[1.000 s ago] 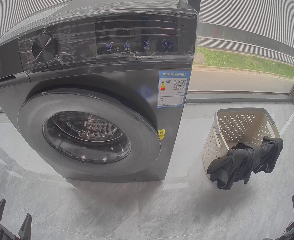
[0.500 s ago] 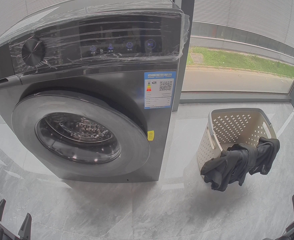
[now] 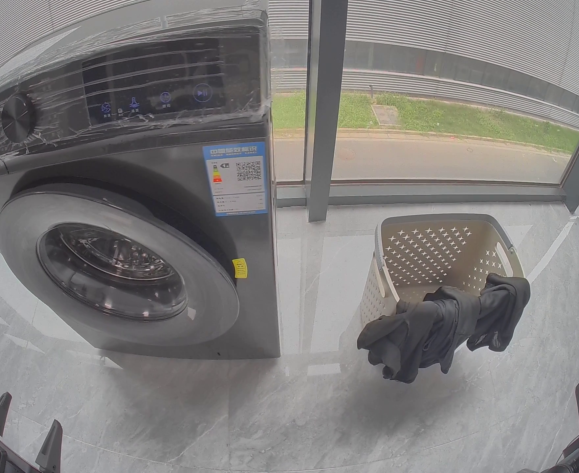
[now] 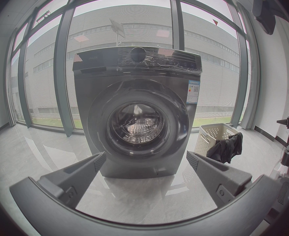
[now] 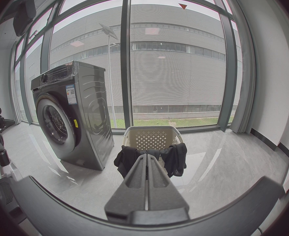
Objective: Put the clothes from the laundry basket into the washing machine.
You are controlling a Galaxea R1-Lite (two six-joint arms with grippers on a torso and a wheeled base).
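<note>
— What has changed for us since a second ago?
— Our head camera has swung to the right, so everything sits further left in the head view. Nothing on the floor has moved, and our grippers keep to the same bottom corners.
— And the room, left to right?
— We see the grey washing machine with its round door shut. It stands on a pale marbled floor. Behind it are a dark post and a tall window. To the right, apart from the machine, stands the cream laundry basket. The dark clothes hang over its near rim, partly outside it.
— Our arms?
— Both are low and well short of the basket. Our left gripper faces the machine's door with its fingers spread wide, holding nothing. Our right gripper faces the basket, fingers pressed together and empty.
</note>
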